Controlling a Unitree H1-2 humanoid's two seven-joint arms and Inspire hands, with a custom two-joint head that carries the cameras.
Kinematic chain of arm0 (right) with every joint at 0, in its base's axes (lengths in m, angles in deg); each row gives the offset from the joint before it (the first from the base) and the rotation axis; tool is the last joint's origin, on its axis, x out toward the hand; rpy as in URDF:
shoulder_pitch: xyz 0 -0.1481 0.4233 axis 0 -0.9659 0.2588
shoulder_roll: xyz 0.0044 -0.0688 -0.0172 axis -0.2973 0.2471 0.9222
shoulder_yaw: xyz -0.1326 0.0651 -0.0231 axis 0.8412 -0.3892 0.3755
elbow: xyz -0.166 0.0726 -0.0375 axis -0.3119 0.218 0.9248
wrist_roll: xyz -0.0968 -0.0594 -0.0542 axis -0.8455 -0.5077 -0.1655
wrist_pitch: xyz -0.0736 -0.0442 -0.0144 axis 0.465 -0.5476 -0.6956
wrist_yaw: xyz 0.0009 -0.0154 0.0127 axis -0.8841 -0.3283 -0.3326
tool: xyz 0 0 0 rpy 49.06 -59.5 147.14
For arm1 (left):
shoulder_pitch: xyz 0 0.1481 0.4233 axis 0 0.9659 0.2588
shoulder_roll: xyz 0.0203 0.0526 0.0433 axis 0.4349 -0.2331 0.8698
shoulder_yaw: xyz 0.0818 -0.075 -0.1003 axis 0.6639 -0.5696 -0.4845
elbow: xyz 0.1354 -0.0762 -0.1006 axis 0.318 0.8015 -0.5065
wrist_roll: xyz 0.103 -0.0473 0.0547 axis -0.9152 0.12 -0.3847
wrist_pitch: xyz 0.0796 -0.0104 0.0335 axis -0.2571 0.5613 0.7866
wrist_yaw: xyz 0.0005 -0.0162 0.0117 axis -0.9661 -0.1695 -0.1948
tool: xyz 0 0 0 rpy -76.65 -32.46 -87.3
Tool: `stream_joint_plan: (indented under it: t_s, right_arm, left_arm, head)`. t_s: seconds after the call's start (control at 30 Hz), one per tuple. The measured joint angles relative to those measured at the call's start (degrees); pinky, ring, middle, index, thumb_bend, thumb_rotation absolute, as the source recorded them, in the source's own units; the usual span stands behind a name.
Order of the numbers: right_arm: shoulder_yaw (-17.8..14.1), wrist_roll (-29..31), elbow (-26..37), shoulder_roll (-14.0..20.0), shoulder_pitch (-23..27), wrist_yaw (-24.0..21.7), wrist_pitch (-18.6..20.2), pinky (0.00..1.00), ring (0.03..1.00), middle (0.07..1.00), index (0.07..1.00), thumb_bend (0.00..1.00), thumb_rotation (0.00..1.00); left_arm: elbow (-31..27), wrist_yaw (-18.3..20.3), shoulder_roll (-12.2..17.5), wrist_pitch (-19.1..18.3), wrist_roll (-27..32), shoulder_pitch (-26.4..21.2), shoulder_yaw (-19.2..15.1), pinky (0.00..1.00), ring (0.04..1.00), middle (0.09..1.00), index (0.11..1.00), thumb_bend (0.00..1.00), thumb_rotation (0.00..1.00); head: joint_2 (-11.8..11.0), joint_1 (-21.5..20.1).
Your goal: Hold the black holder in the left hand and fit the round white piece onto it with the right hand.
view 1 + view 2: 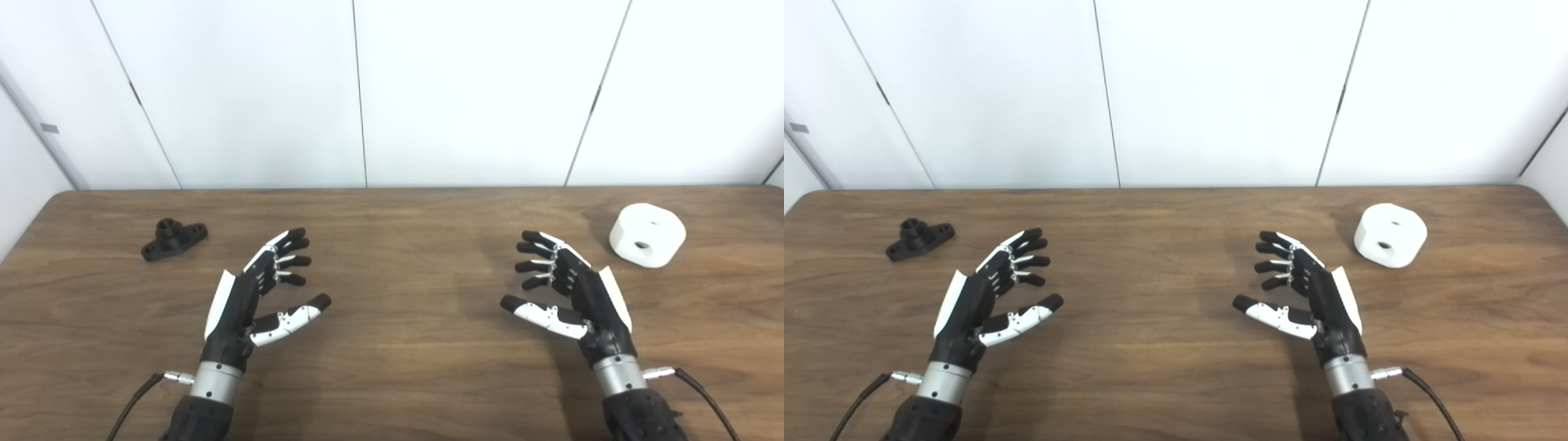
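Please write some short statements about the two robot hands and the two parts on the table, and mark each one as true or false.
1. The left robot hand holds the black holder. False: the holder lies on the table, apart from the hand, beyond it and to its left.
2. The right robot hand is open and holds nothing. True.
3. The round white piece is already fitted onto the black holder. False: it lies alone near the far right of the table, and the holder is at the far left.
4. Both hands have their fingers spread apart. True.
5. The white piece shows holes in its surface. True.
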Motion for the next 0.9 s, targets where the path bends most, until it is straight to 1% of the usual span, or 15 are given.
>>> stream_joint_plan:
  t_s: [0.03,0.07,0.1,0.17,0.2,0.27,0.3,0.33,0.4,0.47,0.57,0.7,0.9]
  right_arm:
    - [-0.1,0.2,0.0,0.2,0.0,-0.1,0.0,0.54,0.672,0.773,0.805,0.64,0.27]
    - [-0.2,0.7,0.0,0.5,0.0,-0.4,0.0,0.54,0.676,0.777,0.811,0.63,0.27]
    - [-0.4,1.1,-0.1,0.9,0.0,-0.9,-0.1,0.54,0.676,0.781,0.816,0.62,0.27]
    - [-0.7,1.9,-0.5,2.0,0.0,-1.7,-0.3,0.54,0.674,0.784,0.816,0.59,0.23]
    - [-1.1,2.3,-0.8,2.6,0.0,-1.9,-0.3,0.55,0.678,0.785,0.817,0.58,0.21]
    - [-1.9,3.5,-0.9,3.2,0.0,-2.1,-0.3,0.57,0.683,0.785,0.821,0.56,0.16]
    - [-2.2,4.0,-0.9,3.4,0.0,-2.1,-0.3,0.58,0.689,0.786,0.823,0.54,0.13]
    - [-2.4,4.4,-0.9,3.7,0.0,-2.2,-0.3,0.58,0.695,0.79,0.826,0.52,0.11]
    - [-2.4,4.2,-0.9,3.9,0.0,-2.3,-0.3,0.56,0.69,0.79,0.819,0.52,0.14]
    - [-2.4,3.5,-0.9,4.0,-0.1,-2.2,-0.3,0.56,0.688,0.79,0.816,0.51,0.15]
    - [-2.3,3.1,-1.0,4.1,0.0,-2.3,-0.5,0.54,0.676,0.786,0.81,0.51,0.16]
    - [-2.3,2.7,-1.0,4.1,0.0,-2.3,-0.5,0.53,0.661,0.778,0.805,0.52,0.17]
    - [-2.3,2.5,-0.9,4.1,0.0,-2.3,-0.5,0.53,0.665,0.779,0.808,0.51,0.16]
  left_arm:
    - [0.1,-0.1,-0.1,0.1,0.0,0.0,0.1,0.62,0.754,0.831,0.855,0.7,0.13]
    - [0.3,-0.1,-0.3,0.3,0.0,0.0,0.3,0.61,0.754,0.831,0.852,0.7,0.12]
    - [0.6,-0.3,-0.7,0.3,0.0,-0.1,0.5,0.6,0.753,0.829,0.849,0.7,0.11]
    - [1.6,-0.7,-1.7,0.5,-0.2,-0.2,1.3,0.59,0.761,0.833,0.851,0.68,0.08]
    - [2.3,-0.8,-2.2,0.5,-0.6,-0.3,1.8,0.59,0.768,0.838,0.853,0.68,0.06]
    - [3.2,-1.1,-3.3,0.6,-1.8,-0.3,2.8,0.59,0.772,0.842,0.857,0.68,0.08]
    - [3.6,-1.4,-3.8,0.6,-2.3,-0.3,3.3,0.59,0.771,0.841,0.857,0.69,0.11]
    - [3.9,-1.9,-4.4,0.7,-2.9,-0.4,3.6,0.6,0.769,0.839,0.857,0.69,0.13]
    - [4.4,-2.8,-4.9,1.7,-4.5,-0.8,3.8,0.59,0.762,0.83,0.848,0.7,0.13]
    - [5.0,-3.8,-5.1,2.9,-5.6,-1.5,3.9,0.59,0.762,0.828,0.842,0.7,0.14]
    - [5.5,-4.7,-5.1,3.2,-6.2,-2.1,3.9,0.59,0.764,0.83,0.837,0.7,0.12]
    - [5.5,-4.8,-5.1,3.2,-6.2,-2.0,3.9,0.59,0.763,0.832,0.833,0.69,0.1]
    - [5.5,-4.8,-5.1,3.2,-5.9,-2.0,4.0,0.59,0.758,0.833,0.829,0.69,0.08]
  head:
    - [-0.6,3.5]
    - [-1.0,6.0]
    - [-1.2,7.7]
    - [-3.1,13.9]
    - [-3.9,15.9]
    - [-4.9,18.0]
    - [-5.4,18.8]
    - [-5.4,18.8]
    - [-5.7,19.3]
    - [-5.9,19.5]
    - [-6.1,19.6]
    - [-6.1,19.6]
    - [-5.8,19.6]
